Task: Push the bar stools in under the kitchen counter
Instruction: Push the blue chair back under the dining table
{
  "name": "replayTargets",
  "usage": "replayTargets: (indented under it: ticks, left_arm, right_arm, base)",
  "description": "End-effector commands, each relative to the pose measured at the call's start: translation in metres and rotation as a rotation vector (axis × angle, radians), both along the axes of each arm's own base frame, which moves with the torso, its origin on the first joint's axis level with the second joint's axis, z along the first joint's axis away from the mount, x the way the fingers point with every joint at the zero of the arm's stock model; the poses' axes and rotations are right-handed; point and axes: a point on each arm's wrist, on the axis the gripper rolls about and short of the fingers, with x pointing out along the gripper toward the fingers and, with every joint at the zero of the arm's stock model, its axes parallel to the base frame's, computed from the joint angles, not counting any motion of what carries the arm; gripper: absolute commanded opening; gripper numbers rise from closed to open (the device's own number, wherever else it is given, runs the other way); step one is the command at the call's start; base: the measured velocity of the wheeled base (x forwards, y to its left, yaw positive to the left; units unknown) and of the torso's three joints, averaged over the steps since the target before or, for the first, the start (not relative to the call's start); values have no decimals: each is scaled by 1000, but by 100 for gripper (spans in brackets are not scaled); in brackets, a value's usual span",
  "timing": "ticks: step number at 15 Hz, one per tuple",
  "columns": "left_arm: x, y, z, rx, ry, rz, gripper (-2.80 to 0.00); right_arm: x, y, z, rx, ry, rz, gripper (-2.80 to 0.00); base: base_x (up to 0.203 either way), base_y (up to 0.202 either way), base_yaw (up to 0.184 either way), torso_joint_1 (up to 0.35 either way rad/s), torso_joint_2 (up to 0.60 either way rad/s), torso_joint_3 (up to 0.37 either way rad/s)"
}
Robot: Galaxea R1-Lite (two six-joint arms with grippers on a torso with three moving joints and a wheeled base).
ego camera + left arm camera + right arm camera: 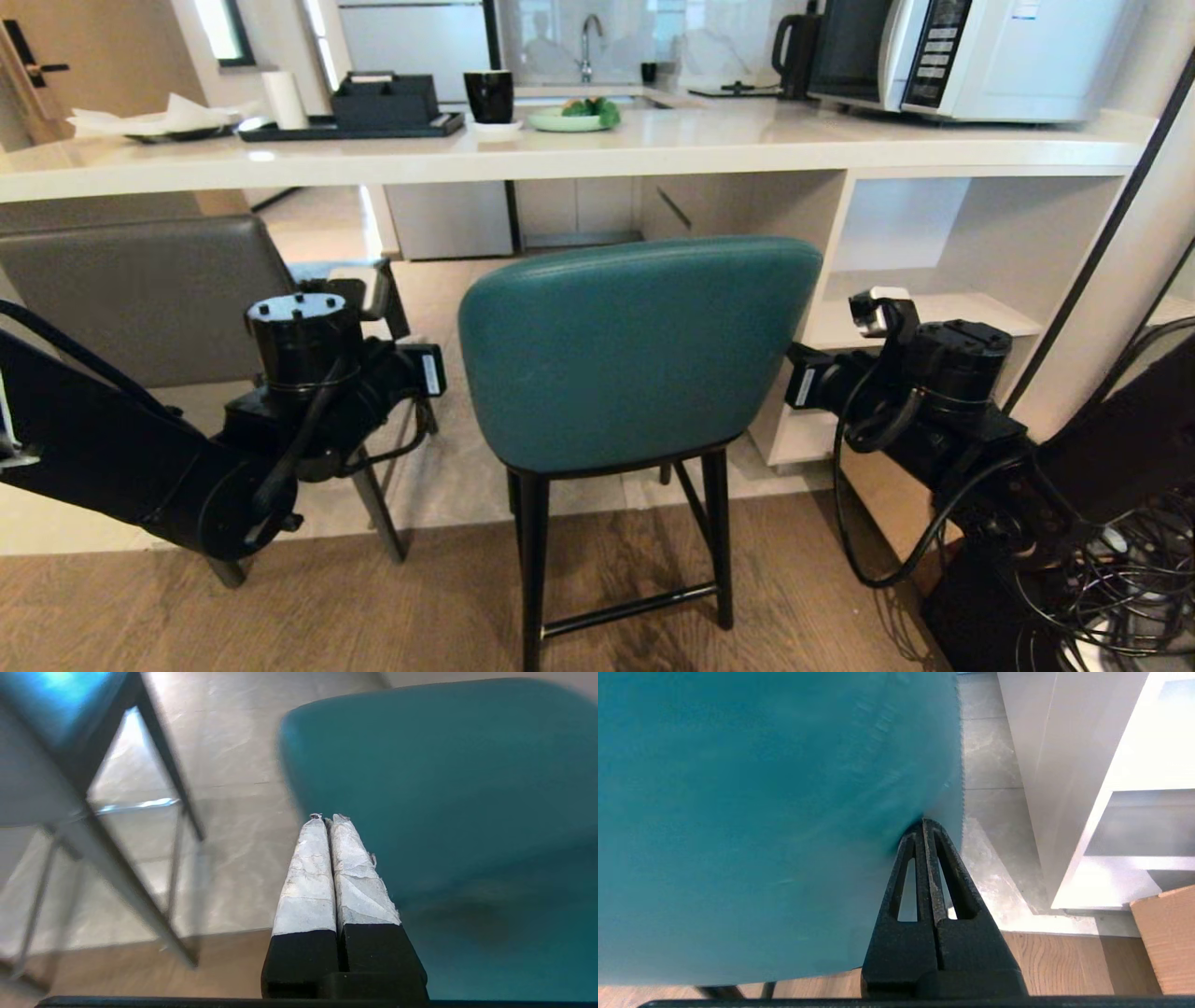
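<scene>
The teal bar stool stands in front of the kitchen counter, its curved back towards me and its black legs on the wood floor. The dark grey bar stool is at the left, close under the counter. My left gripper is shut, its taped tips at the left edge of the teal back. My right gripper is shut too, its tips pressed into the right side of the teal back. In the head view both wrists flank the stool, the fingers hidden by the grippers' own bodies.
White open shelving sits under the counter's right end, close to my right arm. On the counter are a microwave, a green plate, a black cup and a dark tray. Cables hang at the lower right.
</scene>
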Motion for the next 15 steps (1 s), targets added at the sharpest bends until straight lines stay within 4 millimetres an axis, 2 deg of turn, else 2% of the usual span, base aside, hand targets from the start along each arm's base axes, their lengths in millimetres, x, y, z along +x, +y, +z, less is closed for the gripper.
replayTargets:
  ticks: [1,3,8,10,12,15]
  left_arm:
    - [5,2,-6,3,13,15,-280]
    - [-3,-1,-2,-6,-5,-2,-280]
    - [-43,-18,-3,-36,-23,-58,-280]
    - [-47,-33,-5,-62,-22,-43,-280]
    - [-40,-45,-9,-63,-22,-23,-280]
    - [-30,-49,-4,-62,-39,28,-280]
  right_arm:
    - [-7,-1,10,9,-27,5,-280]
    - [-6,-2,7,9,-17,2,-280]
    - [9,-3,-5,7,-1,-18,-280]
    - [18,-5,-6,9,-10,-32,-280]
    - [30,-4,-9,10,-21,-37,-280]
    - [31,-5,-13,7,-9,-41,-280]
  base:
    - [0,0,0,0,0,0]
    - [0,0,0,0,0,0]
    - [0,0,0,0,0,0]
    - [0,0,0,0,0,0]
    - [0,0,0,0,0,0]
    - [0,0,0,0,0,0]
